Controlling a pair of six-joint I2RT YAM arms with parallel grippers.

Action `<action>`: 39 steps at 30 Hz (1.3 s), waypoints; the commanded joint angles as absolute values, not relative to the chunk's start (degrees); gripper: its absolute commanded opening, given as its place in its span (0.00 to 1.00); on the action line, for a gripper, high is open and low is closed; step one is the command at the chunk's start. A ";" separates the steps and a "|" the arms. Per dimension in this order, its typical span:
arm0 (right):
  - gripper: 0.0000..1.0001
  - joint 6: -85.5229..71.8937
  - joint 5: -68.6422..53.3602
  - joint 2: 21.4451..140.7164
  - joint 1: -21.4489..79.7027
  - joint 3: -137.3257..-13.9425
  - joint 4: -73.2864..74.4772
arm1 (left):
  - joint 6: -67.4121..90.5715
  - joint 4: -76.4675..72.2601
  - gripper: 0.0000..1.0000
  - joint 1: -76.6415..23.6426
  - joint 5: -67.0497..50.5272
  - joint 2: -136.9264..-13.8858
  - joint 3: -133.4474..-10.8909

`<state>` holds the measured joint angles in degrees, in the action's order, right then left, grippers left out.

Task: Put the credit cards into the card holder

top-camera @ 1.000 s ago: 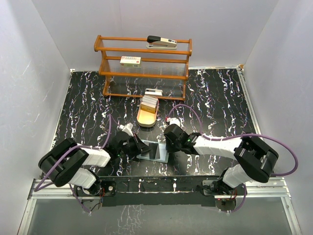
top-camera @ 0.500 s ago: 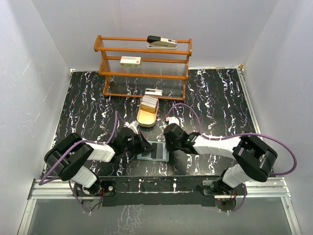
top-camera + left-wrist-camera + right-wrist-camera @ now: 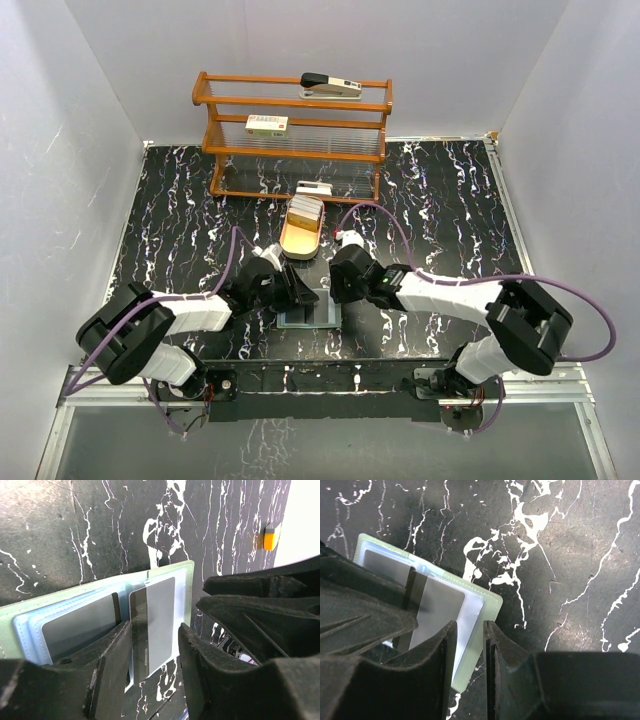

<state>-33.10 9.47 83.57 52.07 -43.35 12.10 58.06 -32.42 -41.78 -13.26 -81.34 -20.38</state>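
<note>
Between the two arms, card holder [image 3: 189,592]: lies opened flat on the table [image 3: 450,200], near its front edge, clear pockets facing up.
Card already in: one grey card [image 3: 80,625] sits fully inside a pocket.
Card in hand: a second grey card with a dark stripe [image 3: 160,620] lies over the neighbouring pocket; one end reaches the pocket's mouth, and I cannot tell how deep it has gone in.
Left claw [image 3: 152,630]: jaws apart, one on each side of the striped card and not clamped on it.
Right claw [image 3: 469,625]: jaws a narrow gap apart above the holder's green edge; nothing looks pinched.
Spare cards [image 3: 304,211]: several stand on edge in the tan tray [image 3: 290,243], well behind the holder.
Done so far: by my reading, one card stowed and a second nearly seated.
Left to do: probably pushing the striped card home, then fetching the tray's cards one at a time.
</note>
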 commanded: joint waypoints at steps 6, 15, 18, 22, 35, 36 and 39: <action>0.22 -37.93 7.60 78.60 52.21 -41.92 12.58 | 58.62 -30.14 0.43 -42.12 -12.95 -80.17 -19.81; 0.15 -40.38 6.01 81.60 52.23 -37.05 6.12 | 59.21 -33.81 0.34 -42.95 -14.62 -83.76 -20.65; 0.14 -41.40 5.26 82.28 52.21 -35.24 2.82 | 59.49 -34.52 0.30 -43.76 -14.16 -84.54 -21.10; 0.13 -42.18 4.87 82.75 52.19 -33.52 -0.64 | 59.99 -34.76 0.31 -45.70 -12.44 -85.79 -22.12; 0.16 -39.00 11.47 80.08 52.19 -36.86 4.72 | 56.98 -14.47 0.47 -47.51 -2.43 -77.92 -28.73; 0.17 -38.82 11.64 79.42 52.20 -37.42 6.32 | 56.49 -12.37 0.48 -47.32 -1.85 -76.47 -29.42; 0.19 -38.83 11.95 78.18 52.16 -39.25 9.26 | 55.92 -6.71 0.50 -46.15 -1.06 -73.95 -31.13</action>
